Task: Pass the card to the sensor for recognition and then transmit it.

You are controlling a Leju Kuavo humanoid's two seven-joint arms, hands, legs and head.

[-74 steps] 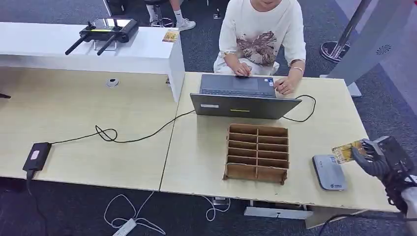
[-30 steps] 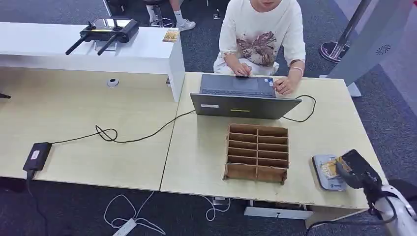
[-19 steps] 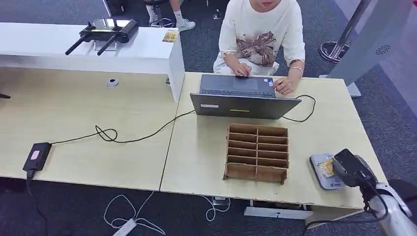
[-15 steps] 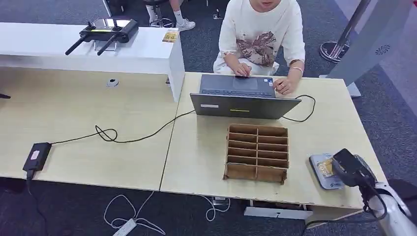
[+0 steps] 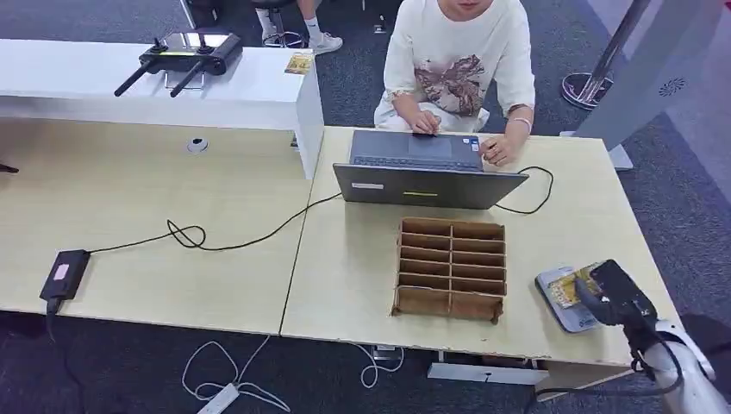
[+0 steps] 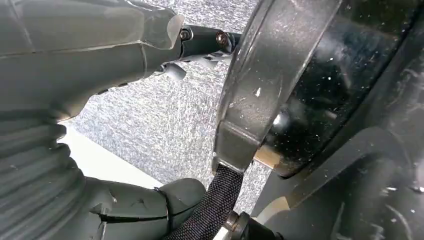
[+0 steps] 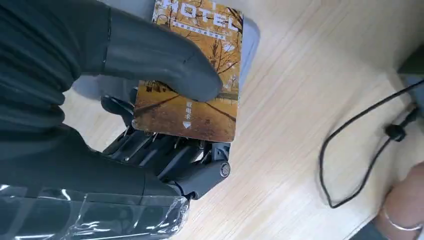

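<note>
My right hand [image 5: 617, 296] holds an orange-yellow hotel card [image 5: 566, 287] flat over the grey sensor pad [image 5: 572, 317] near the table's right front edge. In the right wrist view the thumb [image 7: 150, 57] presses on top of the card [image 7: 200, 95] while the dark fingers [image 7: 170, 155] support it from below. The sensor's grey rim [image 7: 248, 42] shows just beyond the card. My left hand [image 6: 75, 75] hangs beside my body above grey carpet with nothing between thumb and fingers.
A brown compartment rack [image 5: 451, 267] stands left of the sensor. Behind it is a laptop [image 5: 424, 170], where a person [image 5: 457, 60] is sitting. A black cable [image 7: 360, 165] runs across the table near the person's hand [image 7: 405, 210].
My right hand came down from the right with the card and brought it over the sensor. In the last half second the card shifted slightly left, and the sensor sits a little further left.
</note>
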